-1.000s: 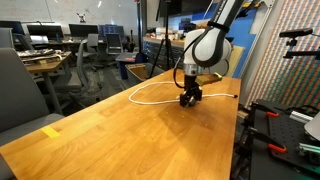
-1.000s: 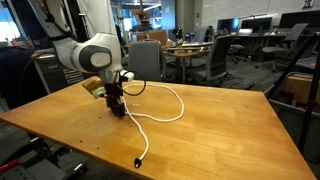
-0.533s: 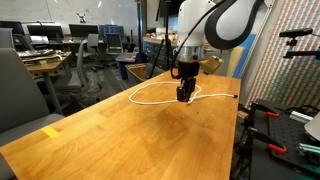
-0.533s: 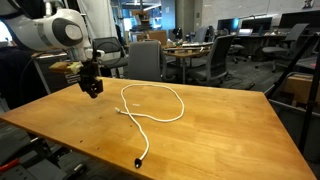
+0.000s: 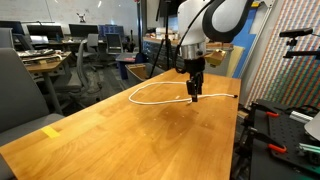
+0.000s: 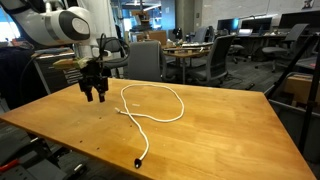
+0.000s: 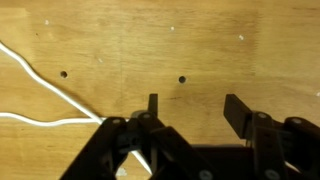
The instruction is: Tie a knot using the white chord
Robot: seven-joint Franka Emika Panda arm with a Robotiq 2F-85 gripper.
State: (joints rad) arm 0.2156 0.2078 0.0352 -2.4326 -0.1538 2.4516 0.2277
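Tool (image 6: pixel 96 93): hangs just above the counter (image 6: pixel 225 135), fingers pointing down and spread apart with nothing between them; the wrist view (image 7: pixel 193 110) shows only bare wood in the gap.
White chord (image 6: pixel 182 104): lies flat on the counter, just to the right of the tool in an exterior view and not touched by it.
Chord loop: a wide, open oval beside the tool, with no knot to be seen.
Chord tail: runs from the loop toward the near edge, well away from the tool, and ends in a dark tip (image 6: pixel 138 162).
Chord, opposite side (image 5: pixel 133 96): here the loop spreads mostly left of the tool.
Chord, wrist view (image 7: pixel 40 77): two strands converge under the tool's left side.
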